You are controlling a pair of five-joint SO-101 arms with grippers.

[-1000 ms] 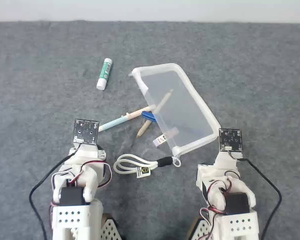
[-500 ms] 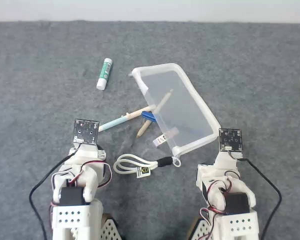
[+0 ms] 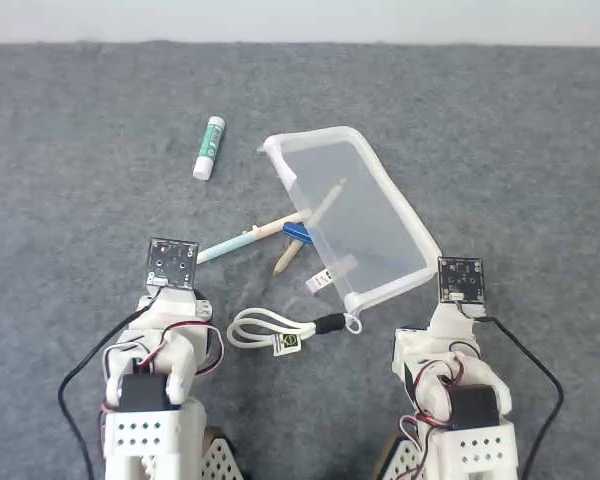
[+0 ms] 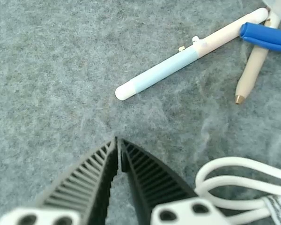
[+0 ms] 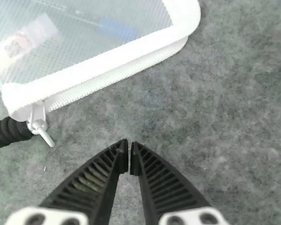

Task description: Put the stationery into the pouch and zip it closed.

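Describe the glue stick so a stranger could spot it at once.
Start at the clear, white-edged pouch in the middle of the grey table. Beyond its far left corner, lying alone, is the glue stick: a short, thick white tube with a green band round its middle, unlike the thin pens bunched at the pouch's side.

— Where's the pouch lying?

— The pouch (image 3: pixel 355 215) is flat on the table (image 3: pixel 80 120), ahead of my right arm. It runs from far left to near right.

— And the rest?

— The glue stick (image 3: pixel 209 147) lies well apart from it, farther out on the left. A pen (image 3: pixel 252 235) and a pencil (image 3: pixel 292 250) meet at the pouch's left edge, ahead of my left gripper (image 4: pixel 118 145). The strap (image 3: pixel 302 326) lies looped between the arms, joined to the pouch's near corner. My right gripper (image 5: pixel 129 150) sits just short of the pouch's near edge.
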